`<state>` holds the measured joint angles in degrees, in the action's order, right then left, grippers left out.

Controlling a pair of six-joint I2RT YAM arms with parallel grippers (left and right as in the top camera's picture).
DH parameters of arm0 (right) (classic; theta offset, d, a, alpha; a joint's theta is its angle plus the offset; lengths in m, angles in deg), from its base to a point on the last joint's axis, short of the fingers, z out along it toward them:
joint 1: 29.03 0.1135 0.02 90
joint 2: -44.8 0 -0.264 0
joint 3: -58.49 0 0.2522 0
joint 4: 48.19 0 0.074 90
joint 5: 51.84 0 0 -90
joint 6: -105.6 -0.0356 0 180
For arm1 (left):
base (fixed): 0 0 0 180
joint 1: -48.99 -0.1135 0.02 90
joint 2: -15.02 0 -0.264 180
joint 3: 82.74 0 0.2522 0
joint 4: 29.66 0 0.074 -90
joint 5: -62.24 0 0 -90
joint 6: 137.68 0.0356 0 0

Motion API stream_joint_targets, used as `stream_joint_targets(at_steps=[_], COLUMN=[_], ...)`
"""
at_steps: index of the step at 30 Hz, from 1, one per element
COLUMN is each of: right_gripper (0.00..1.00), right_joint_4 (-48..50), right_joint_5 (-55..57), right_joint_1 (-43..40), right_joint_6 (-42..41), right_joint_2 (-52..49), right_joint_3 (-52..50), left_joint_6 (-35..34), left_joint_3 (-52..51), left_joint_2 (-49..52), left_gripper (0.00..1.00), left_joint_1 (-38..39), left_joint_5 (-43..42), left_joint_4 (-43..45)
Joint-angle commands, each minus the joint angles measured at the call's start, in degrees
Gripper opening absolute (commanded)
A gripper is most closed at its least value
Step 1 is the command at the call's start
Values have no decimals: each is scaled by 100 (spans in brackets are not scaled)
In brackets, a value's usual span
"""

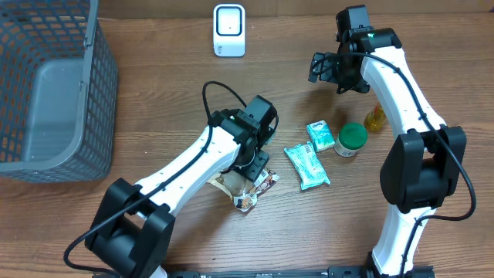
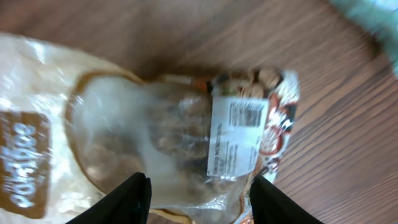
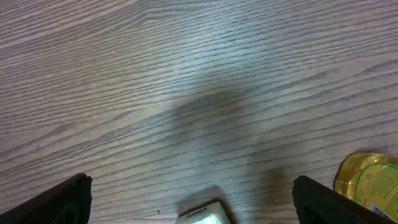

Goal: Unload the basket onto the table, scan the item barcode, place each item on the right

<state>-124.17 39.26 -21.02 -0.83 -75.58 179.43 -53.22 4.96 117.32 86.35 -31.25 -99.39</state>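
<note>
Nearest the front edge of the tabletop (image 1: 154, 93), a clear snack bag (image 2: 180, 130) lies flat on the wood, a white printed label (image 2: 236, 137) facing up on its right half. The print on the label is too blurred to read. The left gripper (image 2: 202, 199) hangs right over the bag, and its two dark fingers (image 2: 134, 199) stand partly apart with the crumpled wrapper below them.

Just to the right of the bag lies a long teal packet (image 1: 307, 166). A smaller teal packet (image 1: 319, 135) sits a little beyond it, with a green-lidded jar (image 1: 352, 140) just beside that. A yellow bottle (image 1: 375, 117) stands near the jar, partly behind the right arm.

Farther back, the right gripper (image 3: 193, 199) hovers over bare wood with its fingers spread wide and nothing between them. In its wrist view, the bottle's labelled body shows at the lower right.

At the far edge, a white scanner (image 1: 229, 29) stands well apart from the bag. A grey mesh basket (image 1: 104, 85) fills the far left corner.
</note>
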Motion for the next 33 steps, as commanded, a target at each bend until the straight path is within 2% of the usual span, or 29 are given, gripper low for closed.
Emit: stream_joint_targets(at_steps=[1, 11, 21, 27, 33], right_gripper=[100, 100, 100, 100, 100], right_joint_4=[20, 20, 20, 20, 20], right_joint_5=[76, 76, 76, 76, 76], right_joint_1=[15, 15, 15, 15, 15], right_joint_6=[42, 42, 42, 42, 42], right_joint_2=[155, 155, 155, 155, 155], right_joint_3=[85, 85, 85, 85, 85], left_joint_6=[129, 125, -155, -87, -85], left_joint_3=[-299, -546, -546, -507, -20], left_joint_2=[221, 304, 304, 302, 302], left_gripper=[54, 53, 53, 57, 60], left_joint_1=[55, 52, 48, 48, 48], left_joint_5=[-107, -70, 428, -52, -101], left_joint_4=[-20, 304, 682, 647, 63])
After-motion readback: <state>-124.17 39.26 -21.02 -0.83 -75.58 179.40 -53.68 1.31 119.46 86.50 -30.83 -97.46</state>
